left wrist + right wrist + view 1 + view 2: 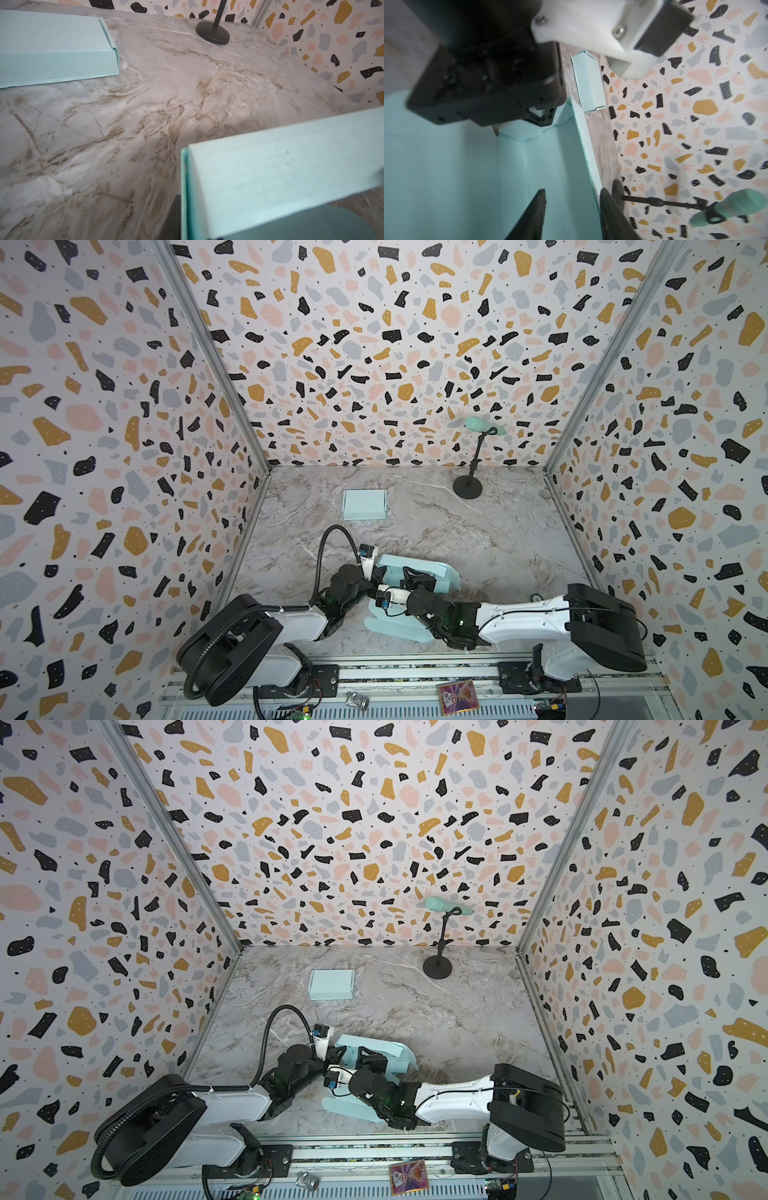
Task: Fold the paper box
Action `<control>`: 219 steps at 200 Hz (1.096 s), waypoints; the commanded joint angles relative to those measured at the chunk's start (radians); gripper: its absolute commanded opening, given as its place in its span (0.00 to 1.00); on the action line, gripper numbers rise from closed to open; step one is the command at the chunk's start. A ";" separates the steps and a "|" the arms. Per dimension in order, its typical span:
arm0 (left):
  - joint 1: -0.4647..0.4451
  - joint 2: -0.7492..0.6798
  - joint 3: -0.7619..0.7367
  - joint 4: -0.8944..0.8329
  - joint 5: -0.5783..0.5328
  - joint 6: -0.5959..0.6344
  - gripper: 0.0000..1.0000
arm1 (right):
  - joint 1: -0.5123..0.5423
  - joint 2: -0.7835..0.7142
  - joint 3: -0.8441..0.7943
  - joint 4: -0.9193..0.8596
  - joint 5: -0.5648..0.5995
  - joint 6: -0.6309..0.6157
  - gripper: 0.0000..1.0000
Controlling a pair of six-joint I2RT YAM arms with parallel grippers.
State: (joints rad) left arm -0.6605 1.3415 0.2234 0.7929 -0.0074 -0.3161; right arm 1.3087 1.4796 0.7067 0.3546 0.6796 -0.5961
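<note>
While looking down from above, found the paper box (442, 572) half formed, pale blue, near the front middle of the marble table (457, 531), between the two arms. Noted one long wall raised, a far flap tilted up, and a rounded flap lying flat toward the front edge, partly under the right arm.

Logged the right gripper (573, 195) reaching in over the box floor. Fingers (533, 216) plainly parted, with the raised wall's edge between them, closer to one side, not pinched. Holding nothing.

Logged the left gripper (379, 573) at the box's left end, close against the corner where the small tabs fold in. From its wrist view, saw only one dark finger (173, 218) just outside the end wall, its partner hidden behind the card. Nearly closed, but cannot tell whether gripping the wall.

Also noted a finished box (364, 504), closed and flat, farther back on the left and well apart. Green microphone (484, 425) on a black stand (467, 488) at back right.
</note>
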 commanded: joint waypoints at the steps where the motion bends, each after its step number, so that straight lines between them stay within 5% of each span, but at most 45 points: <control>1: -0.015 -0.012 -0.006 0.060 -0.034 0.024 0.16 | 0.004 -0.095 0.054 -0.138 -0.119 0.274 0.51; 50: -0.042 -0.024 0.010 0.022 -0.084 0.046 0.18 | -0.006 -0.251 0.078 -0.125 -0.295 0.585 0.66; 95: -0.059 -0.027 0.019 0.012 -0.102 0.055 0.18 | -0.314 -0.187 0.194 -0.277 -0.610 0.862 0.66; 174: -0.083 0.024 0.067 -0.015 -0.128 0.080 0.18 | -0.474 0.054 0.203 -0.249 -0.930 0.975 0.57; 219: -0.100 0.094 0.103 -0.019 -0.158 0.099 0.18 | -0.500 0.108 0.152 -0.196 -0.996 1.007 0.49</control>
State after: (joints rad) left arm -0.7498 1.4090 0.2974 0.7391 -0.1375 -0.2394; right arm 0.8173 1.5726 0.8867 0.1440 -0.2474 0.3775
